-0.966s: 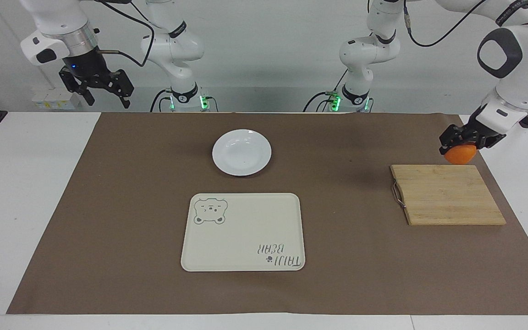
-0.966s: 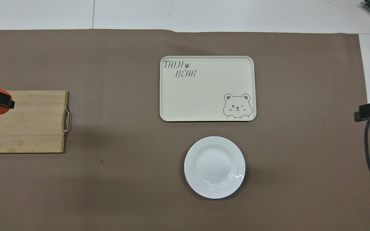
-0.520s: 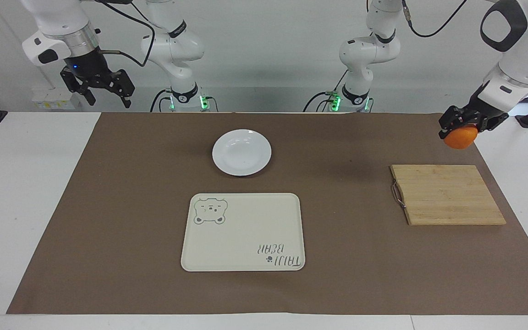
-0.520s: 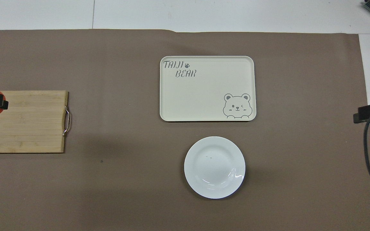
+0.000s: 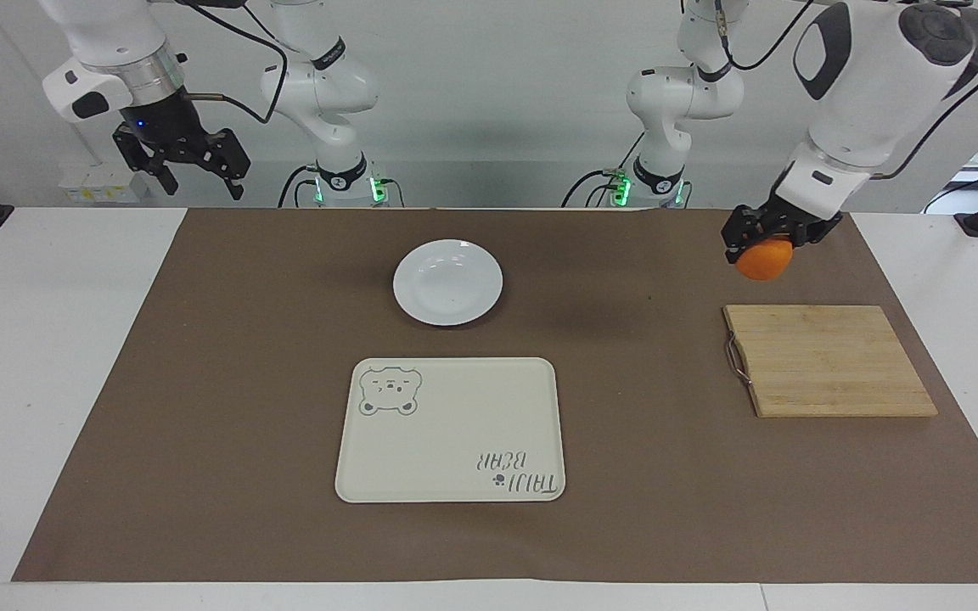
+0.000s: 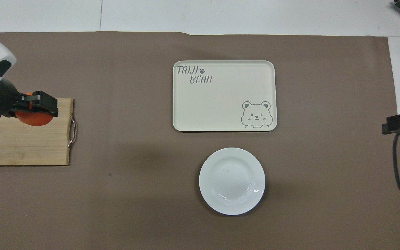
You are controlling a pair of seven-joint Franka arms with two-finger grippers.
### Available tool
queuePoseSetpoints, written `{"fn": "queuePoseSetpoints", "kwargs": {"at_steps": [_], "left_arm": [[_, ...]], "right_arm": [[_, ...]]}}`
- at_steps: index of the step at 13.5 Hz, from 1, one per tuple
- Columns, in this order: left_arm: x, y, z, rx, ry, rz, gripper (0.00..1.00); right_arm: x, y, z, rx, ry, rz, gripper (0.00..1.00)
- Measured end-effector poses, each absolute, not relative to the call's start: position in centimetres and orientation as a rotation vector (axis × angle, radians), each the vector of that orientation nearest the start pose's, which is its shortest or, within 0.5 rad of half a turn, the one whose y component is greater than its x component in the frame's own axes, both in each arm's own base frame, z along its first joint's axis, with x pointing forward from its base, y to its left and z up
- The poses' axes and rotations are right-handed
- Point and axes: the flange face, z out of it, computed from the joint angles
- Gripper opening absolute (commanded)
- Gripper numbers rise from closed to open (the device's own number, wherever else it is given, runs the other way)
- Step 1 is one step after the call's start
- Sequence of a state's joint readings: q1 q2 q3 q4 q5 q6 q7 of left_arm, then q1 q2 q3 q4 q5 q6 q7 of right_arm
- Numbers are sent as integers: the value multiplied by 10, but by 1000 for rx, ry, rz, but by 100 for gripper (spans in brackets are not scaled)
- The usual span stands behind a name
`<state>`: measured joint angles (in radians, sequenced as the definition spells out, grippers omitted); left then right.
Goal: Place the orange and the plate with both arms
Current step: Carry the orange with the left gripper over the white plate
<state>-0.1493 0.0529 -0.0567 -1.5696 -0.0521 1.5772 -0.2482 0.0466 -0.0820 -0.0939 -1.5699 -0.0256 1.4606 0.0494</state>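
The cream tray (image 6: 224,95) carries the grey lettering "TAIJI BEAR" (a small paw print after the first word) in the corner diagonally across from its bear face.

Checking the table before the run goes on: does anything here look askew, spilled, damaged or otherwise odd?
Nothing stands out. The plate, the bear-print tray and the cutting board lie flat and intact on the brown mat. The left gripper holds the orange in the air over the board; the right gripper waits open.
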Motion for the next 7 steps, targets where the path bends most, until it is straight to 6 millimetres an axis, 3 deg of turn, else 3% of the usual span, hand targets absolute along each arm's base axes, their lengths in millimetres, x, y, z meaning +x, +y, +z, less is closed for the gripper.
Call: {"fn": "queuePoseSetpoints", "kwargs": {"at_steps": [4,7], "left_arm": [[535,-202,587,-3171,-104,104,0],[520,-251,572,-3172,-95,91,0]], "right_arm": [[516,-30,659,-3155,156,44,100],[516,-30,659,-3155,156,45,100]]}}
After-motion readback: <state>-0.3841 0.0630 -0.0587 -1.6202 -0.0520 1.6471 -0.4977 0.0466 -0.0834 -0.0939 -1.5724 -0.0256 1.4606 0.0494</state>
